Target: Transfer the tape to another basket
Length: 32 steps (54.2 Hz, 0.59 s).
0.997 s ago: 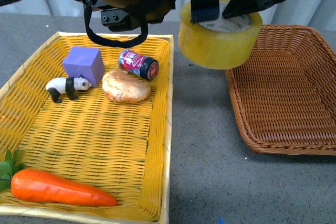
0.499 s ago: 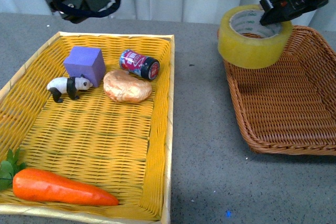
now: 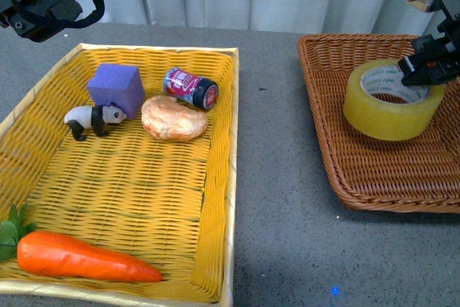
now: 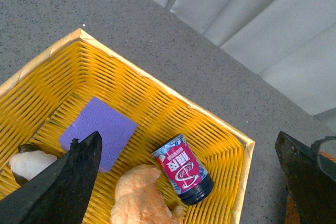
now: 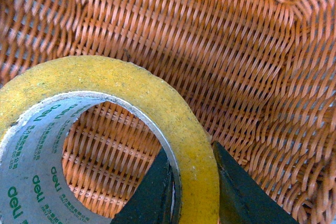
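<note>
Lowered off the rim, the wide yellowish translucent packing-tape roll [image 3: 394,109] is now sitting inside the dark brown woven wicker basket [image 3: 323,141] at your 3 o'clock, your right gripper [image 5: 191,182] pinching its wall to place it flat.

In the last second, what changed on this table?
The right gripper, still shut on the tape, carried it rightward and down into the brown basket. The left arm drew back up and to the left. The yellow basket and everything in it stayed put.
</note>
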Available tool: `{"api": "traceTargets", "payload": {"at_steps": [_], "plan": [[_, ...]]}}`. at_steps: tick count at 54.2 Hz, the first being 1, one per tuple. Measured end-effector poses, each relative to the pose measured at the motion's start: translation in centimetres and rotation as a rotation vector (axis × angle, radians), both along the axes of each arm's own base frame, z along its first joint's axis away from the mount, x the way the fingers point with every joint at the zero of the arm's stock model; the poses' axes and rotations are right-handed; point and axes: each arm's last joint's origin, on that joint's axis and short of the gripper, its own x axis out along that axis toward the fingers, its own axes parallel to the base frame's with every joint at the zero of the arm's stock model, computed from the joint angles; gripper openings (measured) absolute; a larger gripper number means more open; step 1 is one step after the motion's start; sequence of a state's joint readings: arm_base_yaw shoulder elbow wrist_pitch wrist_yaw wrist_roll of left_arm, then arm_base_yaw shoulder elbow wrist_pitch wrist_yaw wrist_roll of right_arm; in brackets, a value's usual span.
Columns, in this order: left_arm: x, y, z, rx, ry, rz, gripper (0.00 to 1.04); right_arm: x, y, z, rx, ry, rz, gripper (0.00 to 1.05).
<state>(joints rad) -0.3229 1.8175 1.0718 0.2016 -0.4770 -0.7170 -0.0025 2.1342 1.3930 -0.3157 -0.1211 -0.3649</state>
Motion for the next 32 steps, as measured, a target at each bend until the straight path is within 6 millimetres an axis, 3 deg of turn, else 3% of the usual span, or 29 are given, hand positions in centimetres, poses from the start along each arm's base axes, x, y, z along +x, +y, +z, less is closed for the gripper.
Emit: {"api": "traceTargets", "payload": {"at_steps": [10, 17, 22, 32], "plan": [[-0.1, 0.0, 0.0, 0.002, 0.007, 0.002, 0.98, 0.1, -0.4, -2.1, 0.008, 0.016, -0.013, 0.17], [-0.1, 0.0, 0.1, 0.006, 0.005, 0.01, 0.98, 0.3, -0.7, -1.8, -0.014, -0.044, -0.04, 0.47], [-0.3, 0.2, 0.4, 0.029, 0.005, 0.021, 0.98, -0.2, -0.9, -1.2, -0.026, -0.096, -0.069, 0.62], [-0.5, 1.0, 1.3, 0.076, -0.031, 0.067, 0.98, -2.1, -2.2, 2.4, 0.0, -0.265, -0.186, 0.96]]}}
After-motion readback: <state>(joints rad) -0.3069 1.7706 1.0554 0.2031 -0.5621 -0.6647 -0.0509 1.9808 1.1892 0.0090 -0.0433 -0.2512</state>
